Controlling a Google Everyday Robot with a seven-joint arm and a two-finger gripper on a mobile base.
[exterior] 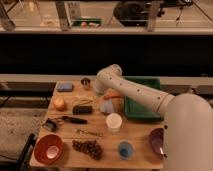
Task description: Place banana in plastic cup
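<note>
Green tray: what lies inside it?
The green tray shows no item on its uncovered floor. The arm crosses over its middle and hides that part. The tool hangs left of it, near the banana.

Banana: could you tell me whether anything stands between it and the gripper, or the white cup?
Nothing visible lies between the banana and the gripper, which hangs just to its right. The dark block lies close in front of the banana but left of the line to the white cup, so probably no obstacle.
</note>
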